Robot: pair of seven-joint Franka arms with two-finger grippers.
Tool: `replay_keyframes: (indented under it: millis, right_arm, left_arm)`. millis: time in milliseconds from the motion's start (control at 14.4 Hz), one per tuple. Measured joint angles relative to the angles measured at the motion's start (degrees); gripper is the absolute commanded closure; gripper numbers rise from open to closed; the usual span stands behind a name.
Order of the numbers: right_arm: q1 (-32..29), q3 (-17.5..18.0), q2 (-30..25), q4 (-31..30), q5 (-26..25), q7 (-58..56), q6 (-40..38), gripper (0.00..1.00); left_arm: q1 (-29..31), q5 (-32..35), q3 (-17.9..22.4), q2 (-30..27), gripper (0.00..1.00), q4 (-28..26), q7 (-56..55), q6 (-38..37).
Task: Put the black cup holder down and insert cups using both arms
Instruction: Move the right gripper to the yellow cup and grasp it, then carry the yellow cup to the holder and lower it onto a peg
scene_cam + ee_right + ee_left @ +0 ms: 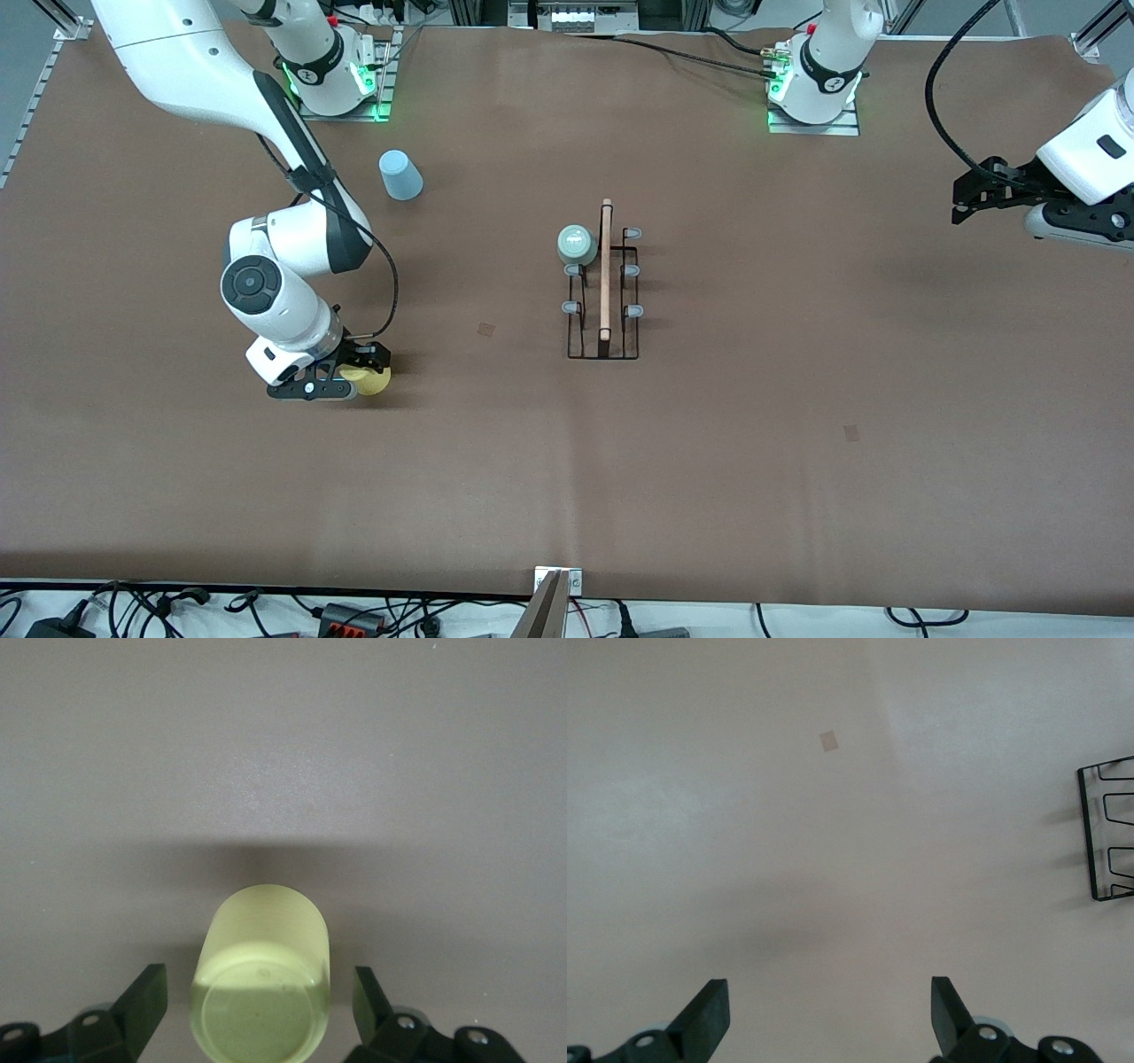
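A: Where is the yellow cup [261, 979]?

B: It stands upside down on the tabletop [709, 461], near the right arm's end. It is nearer the front camera than the blue cup [400, 175], which stands upside down, well apart from it.

A: Does the right gripper [347, 378] have it?

B: Not yet. Its fingers [142, 1001] are wide apart, one on each side of the cup. There is a gap on both sides, so nothing is squeezed.

A: Will the cup be hard to pick up?

B: I think it is light, thin plastic. It looks smooth, so it could slip or tip over. Too hard a squeeze might bend it. I would pinch it gently across the round side, near the middle.

A: Where does it go?

B: On the holder [603, 292], which stands in the middle of the tabletop. The green cup [576, 244] already sits upside down on one prong, at the end nearest the arms' bases. The other five prongs are bare.

A: And the left gripper [830, 1014]?

B: It waits up over bare tabletop at the left arm's end, wide open, holding nothing.
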Motion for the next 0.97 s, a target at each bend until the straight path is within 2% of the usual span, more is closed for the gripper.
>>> replay_keyframes:
  millis: [139,209,278,487,626,835,974]
  right_arm:
    - [0.00,0.00,0.02,0.00,0.00,-0.60,0.11,0.74]
    - [0.00,0.00,-0.03,0.05,0.00,-0.67,0.14,0.82]
    - [0.00,0.00,-0.10,0.04,0.00,-0.80,0.14,0.86]
    - [0.00,0.00,-0.54,0.30,0.01,-1.47,-0.03,0.89]
    - [0.34,0.41,-2.95,1.13,0.19,-0.22,-3.20,0.89]
    - [4.58,2.52,-9.26,2.32,0.34,13.90,-8.34,0.91]
    - [8.74,6.15,-11.62,4.68,0.38,28.47,-11.31,0.91]
  left_arm:
    - [0.00,0.00,0.00,0.00,0.00,0.00,0.00,0.00]
    - [-0.01,0.00,0.00,0.00,0.00,0.01,0.00,0.00]
    - [-0.01,0.00,0.00,0.00,0.00,0.03,0.00,0.00]
    - [-0.01,0.00,0.00,0.00,0.00,0.05,0.00,0.00]
    - [-0.01,0.00,0.00,0.00,0.00,0.06,0.00,0.00]
    - [0.00,0.00,0.00,0.02,0.00,0.08,0.00,0.00]
    - [0.00,0.00,0.00,0.02,0.00,0.08,0.00,0.00]
